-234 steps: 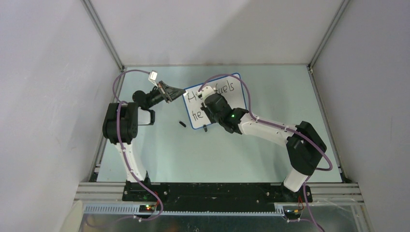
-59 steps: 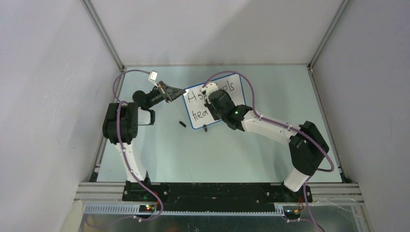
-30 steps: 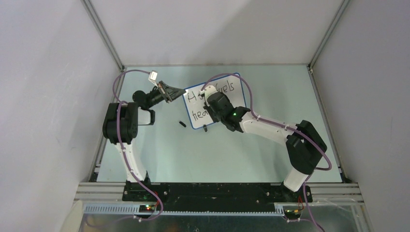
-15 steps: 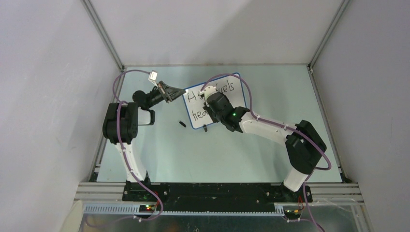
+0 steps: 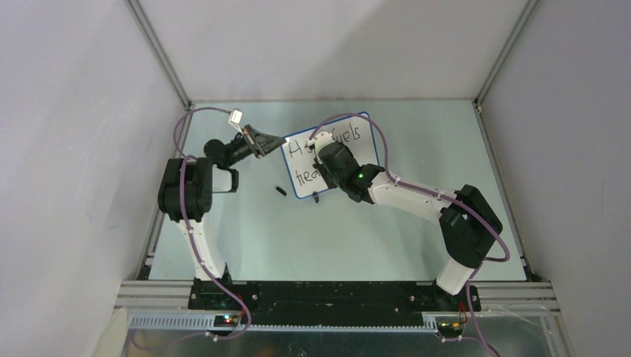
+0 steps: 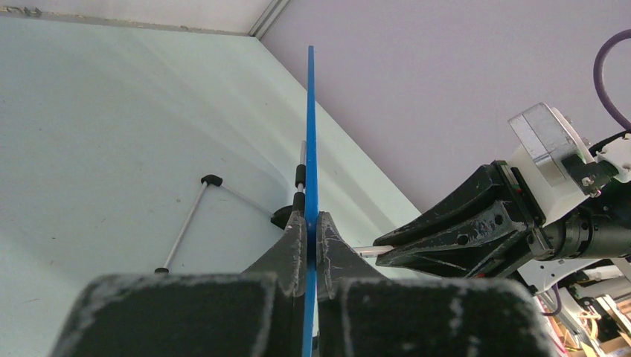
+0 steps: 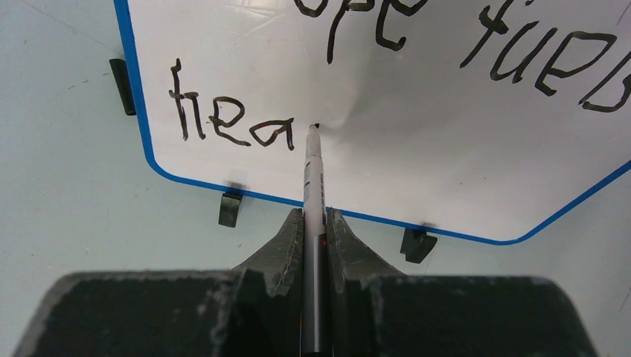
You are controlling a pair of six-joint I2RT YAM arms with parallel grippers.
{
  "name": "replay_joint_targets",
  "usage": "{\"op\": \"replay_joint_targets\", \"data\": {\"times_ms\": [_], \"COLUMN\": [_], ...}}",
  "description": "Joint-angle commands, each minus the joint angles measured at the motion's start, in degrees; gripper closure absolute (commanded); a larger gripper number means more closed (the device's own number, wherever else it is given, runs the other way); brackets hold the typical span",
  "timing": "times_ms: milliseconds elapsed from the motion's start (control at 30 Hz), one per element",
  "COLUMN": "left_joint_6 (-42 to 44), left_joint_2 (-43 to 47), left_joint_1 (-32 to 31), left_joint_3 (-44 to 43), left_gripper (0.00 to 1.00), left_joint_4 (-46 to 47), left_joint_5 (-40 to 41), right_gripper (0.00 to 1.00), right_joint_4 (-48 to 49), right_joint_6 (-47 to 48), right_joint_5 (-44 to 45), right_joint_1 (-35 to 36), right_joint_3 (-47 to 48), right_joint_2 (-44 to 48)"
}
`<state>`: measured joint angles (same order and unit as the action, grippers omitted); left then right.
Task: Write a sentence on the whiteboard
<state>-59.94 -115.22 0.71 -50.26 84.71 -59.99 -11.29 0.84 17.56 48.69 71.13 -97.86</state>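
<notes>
The whiteboard (image 5: 350, 160), white with a thin blue frame, stands mid-table and fills the top of the right wrist view (image 7: 417, 141). The sentence (image 7: 231, 123) reads "Hope fuels" on the upper line and "hea" on the lower line. My right gripper (image 7: 315, 216) is shut on a slim black-and-white marker (image 7: 314, 178) whose tip touches the board just right of "hea". In the top view this gripper (image 5: 325, 158) covers part of the writing. My left gripper (image 6: 311, 227) is shut on the board's blue edge (image 6: 310, 134) at its left side (image 5: 279, 141).
A small black cap (image 5: 280, 191) lies on the table left of the board's near corner. Black clip feet (image 7: 229, 209) stick out under the board's near edge. A thin wire stand (image 6: 186, 223) props the board up from behind. Grey walls enclose the table.
Since 7.8 s ago the lower line has grown from "he" to "hea". In the last second the right gripper has stayed almost still with the marker tip on the board. The left arm has not moved.
</notes>
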Motion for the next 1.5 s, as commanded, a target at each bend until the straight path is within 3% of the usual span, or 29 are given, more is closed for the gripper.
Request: {"op": "replay_joint_targets", "data": {"times_ms": [0,500,1467], "left_joint_6": [0.19,0.18,0.09], "left_joint_2": [0.11,0.19,0.08], "left_joint_1": [-0.89,-0.89,-0.89], "left_joint_3": [-0.8,-0.72,-0.8], "left_gripper": [1.0,1.0,1.0], "left_joint_4": [2.81,2.76,2.75], "left_joint_5": [-1.89,-1.89,-1.91], "right_gripper": [1.0,1.0,1.0], "right_joint_4": [-0.81,1.4,-0.78], "right_joint_6": [-0.58,-1.08,-0.99], "right_joint_5": [1.27,1.16,0.46], "right_joint_1": [-0.13,0.45,-2.09], "right_joint_3": [-0.75,-3.16,2.8], "right_joint_2": [-0.19,1.41,-0.28]}}
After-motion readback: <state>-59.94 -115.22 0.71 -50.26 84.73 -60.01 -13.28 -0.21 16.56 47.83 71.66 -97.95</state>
